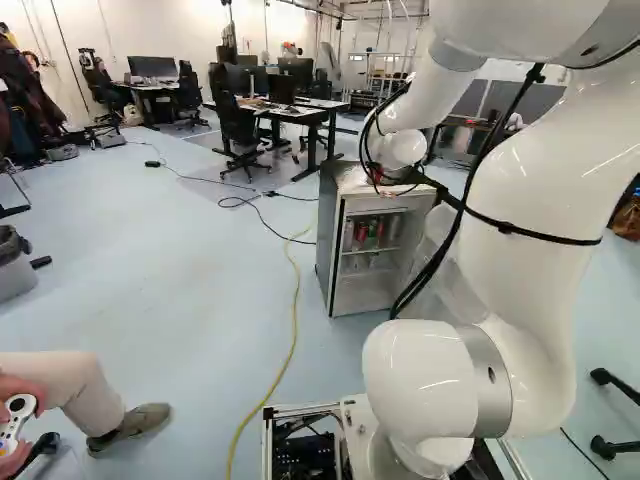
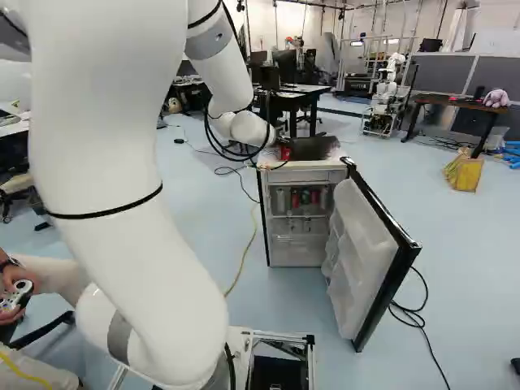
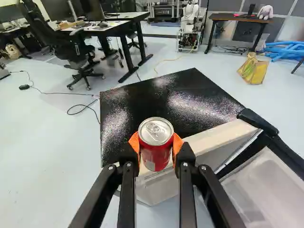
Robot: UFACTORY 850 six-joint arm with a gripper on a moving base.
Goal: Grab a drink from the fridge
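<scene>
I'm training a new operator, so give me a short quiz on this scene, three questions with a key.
1. True or false: the fridge door stands open.

2. Fill in the blank: the hand holds a ____ can between its orange pads.

3. Where do the other cans stand?
A) on the floor
B) inside the fridge
C) on a desk

Key: 1 true; 2 red; 3 B

A red can [image 3: 153, 154] is held upright at the open fridge's [image 3: 156, 99] top.
</scene>
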